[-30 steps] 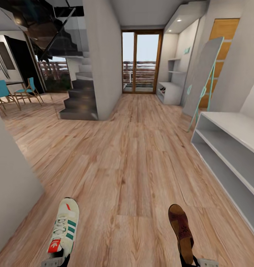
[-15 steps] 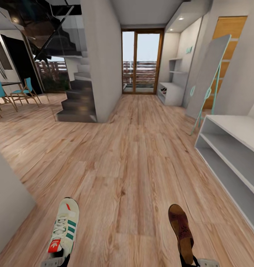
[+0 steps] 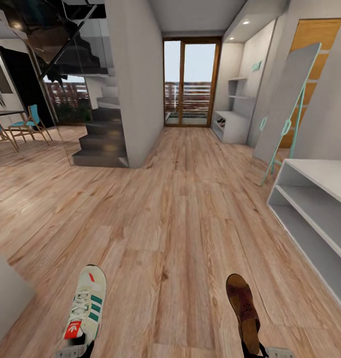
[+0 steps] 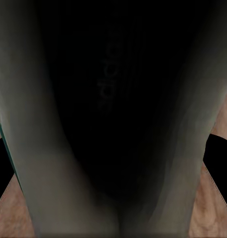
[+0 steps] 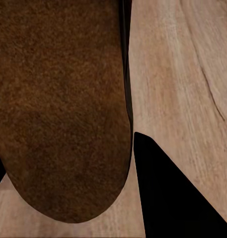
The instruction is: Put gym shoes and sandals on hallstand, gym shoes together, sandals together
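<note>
Two shoes in hand, rack coming up on my right

I am carrying one gym shoe (image 3: pixel 86 308) in the left end effector (image 3: pixel 73 350) and one sandal (image 3: pixel 244 311) in the right end effector (image 3: pixel 262 351), each clamped at the heel with the toe pointing ahead over the corridor floor (image 3: pixel 175 209). In the left wrist view the shoe's dark inside (image 4: pixel 113 114) is pressed close against the camera, and in the right wrist view the sandal's brown footbed (image 5: pixel 58 109) is sitting against a dark finger (image 5: pixel 168 188).

I am judging the step to be the approach to the hallstand (image 3: pixel 314 209), which is standing well apart, ahead on the right, with its bench top and two open shelves bare as far as I can see.

To do this well I should be turning the base square to the rack before reaching, keeping both shoes level, and leaving room beside each for its partner.

Faint lettering reading "adidas" is showing on the insole in the left wrist view; the red-orange tongue label carries a white mark too small to read.
</note>
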Controlling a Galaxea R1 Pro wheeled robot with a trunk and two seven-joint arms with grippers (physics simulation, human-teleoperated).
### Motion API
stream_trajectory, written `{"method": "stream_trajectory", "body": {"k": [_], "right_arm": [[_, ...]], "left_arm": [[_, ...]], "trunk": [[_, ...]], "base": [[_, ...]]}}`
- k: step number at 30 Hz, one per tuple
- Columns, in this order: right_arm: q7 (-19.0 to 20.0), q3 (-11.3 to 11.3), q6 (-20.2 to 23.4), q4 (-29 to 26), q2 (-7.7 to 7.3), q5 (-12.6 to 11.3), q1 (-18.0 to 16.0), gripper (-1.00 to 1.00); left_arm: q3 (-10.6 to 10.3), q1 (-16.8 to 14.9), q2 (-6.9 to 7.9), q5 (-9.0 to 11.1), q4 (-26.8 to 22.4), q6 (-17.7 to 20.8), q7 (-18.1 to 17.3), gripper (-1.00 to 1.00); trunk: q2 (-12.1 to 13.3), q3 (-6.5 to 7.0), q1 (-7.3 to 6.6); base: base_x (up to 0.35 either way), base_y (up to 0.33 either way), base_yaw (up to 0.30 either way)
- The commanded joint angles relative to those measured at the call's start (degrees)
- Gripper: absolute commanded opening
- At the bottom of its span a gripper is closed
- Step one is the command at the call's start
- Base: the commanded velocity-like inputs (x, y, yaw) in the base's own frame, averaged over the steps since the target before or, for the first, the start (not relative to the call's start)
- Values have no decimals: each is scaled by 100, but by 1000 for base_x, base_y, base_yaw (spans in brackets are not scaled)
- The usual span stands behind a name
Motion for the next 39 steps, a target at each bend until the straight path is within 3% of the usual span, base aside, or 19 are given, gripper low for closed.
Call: {"method": "stream_trajectory", "body": {"k": [1, 39], "right_arm": [[32, -49, -15, 3, 4, 35, -5, -100], [32, -49, -15, 3, 4, 35, -5, -100]], "left_arm": [[49, -7, -4, -50, 3, -26, -32, -100], [49, -6, -4, -52, 3, -26, -32, -100]], "trunk": [[-2, -5, 2], [-2, -5, 2]], "base": [[340, 0, 0], [340, 0, 0]]}}
